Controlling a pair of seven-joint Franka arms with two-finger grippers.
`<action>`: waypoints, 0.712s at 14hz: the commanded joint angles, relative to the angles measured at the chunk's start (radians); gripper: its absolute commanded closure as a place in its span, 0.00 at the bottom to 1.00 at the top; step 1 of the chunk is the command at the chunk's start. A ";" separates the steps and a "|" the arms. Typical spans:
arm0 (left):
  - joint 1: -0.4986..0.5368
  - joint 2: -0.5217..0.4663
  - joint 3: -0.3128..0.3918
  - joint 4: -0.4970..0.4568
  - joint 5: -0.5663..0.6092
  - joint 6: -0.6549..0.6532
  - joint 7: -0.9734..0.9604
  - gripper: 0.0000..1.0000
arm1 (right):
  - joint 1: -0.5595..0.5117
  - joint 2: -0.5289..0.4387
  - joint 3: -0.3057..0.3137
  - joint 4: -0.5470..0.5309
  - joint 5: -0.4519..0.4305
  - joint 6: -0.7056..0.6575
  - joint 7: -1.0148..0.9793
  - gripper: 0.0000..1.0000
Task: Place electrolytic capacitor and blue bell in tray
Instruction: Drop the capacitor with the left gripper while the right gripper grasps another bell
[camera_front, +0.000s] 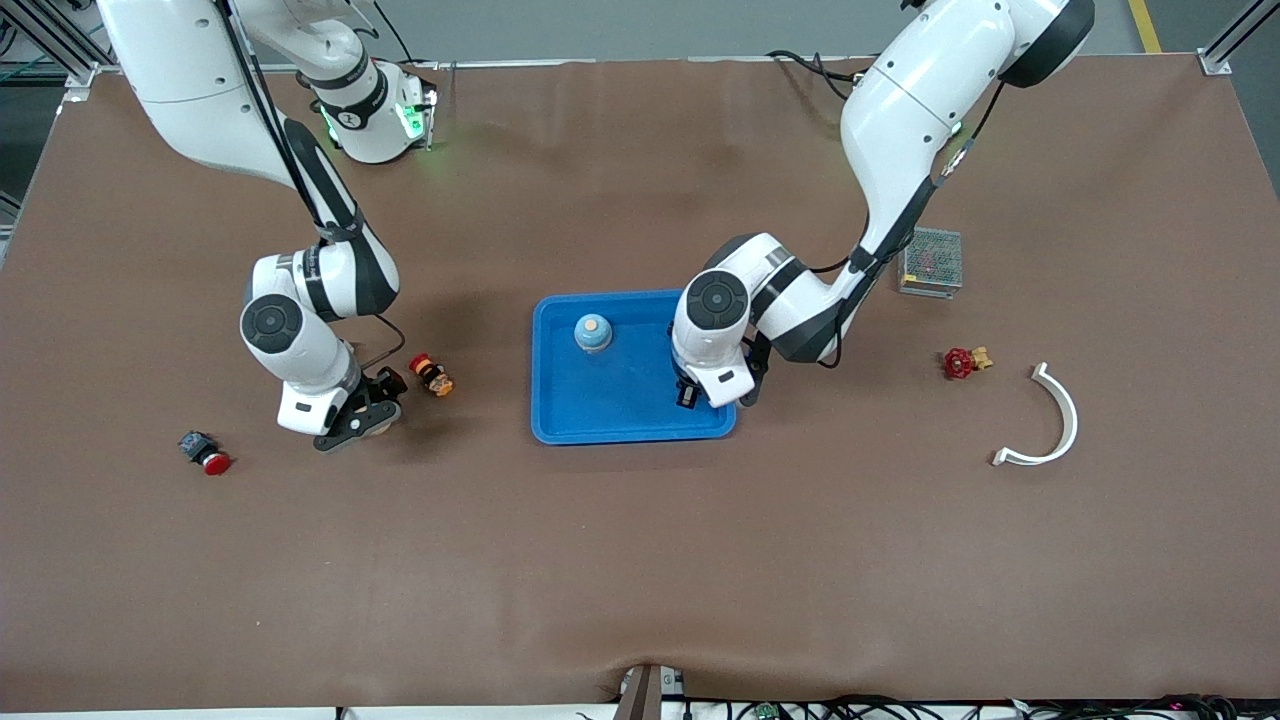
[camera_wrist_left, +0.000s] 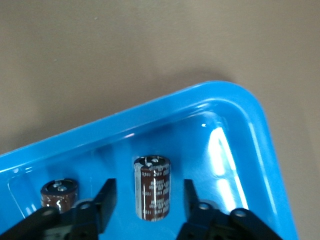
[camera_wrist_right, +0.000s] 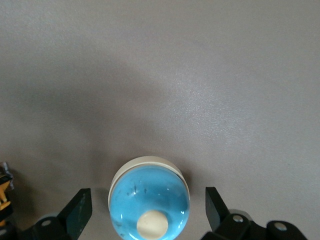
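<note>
The blue tray (camera_front: 620, 405) lies mid-table. A blue dome bell with a cream knob (camera_front: 593, 332) stands in it. My left gripper (camera_front: 700, 392) is low in the tray's corner toward the left arm's end; in the left wrist view it (camera_wrist_left: 148, 195) is open around a brown electrolytic capacitor (camera_wrist_left: 152, 187) lying on its side, with gaps on both sides. A second brown cylinder (camera_wrist_left: 59, 192) shows by the tray wall (camera_wrist_left: 150, 107). My right gripper (camera_front: 360, 420) is low over the table, open (camera_wrist_right: 148, 212) around another blue bell (camera_wrist_right: 149, 197) without touching it.
A small red-and-orange figure (camera_front: 432, 375) lies beside the right gripper. A red push button (camera_front: 205, 453) lies toward the right arm's end. A grey mesh box (camera_front: 930, 262), a red valve (camera_front: 963, 361) and a white curved piece (camera_front: 1050, 420) lie toward the left arm's end.
</note>
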 joint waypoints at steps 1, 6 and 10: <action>0.005 -0.045 0.010 0.006 0.021 -0.010 0.029 0.00 | -0.011 -0.001 0.008 -0.016 0.024 0.024 -0.020 0.00; 0.068 -0.166 0.018 0.006 0.021 -0.079 0.187 0.00 | -0.018 0.014 0.008 -0.016 0.024 0.039 -0.022 0.00; 0.136 -0.221 0.018 0.006 0.021 -0.122 0.391 0.00 | -0.023 0.014 0.008 -0.015 0.024 0.039 -0.023 0.00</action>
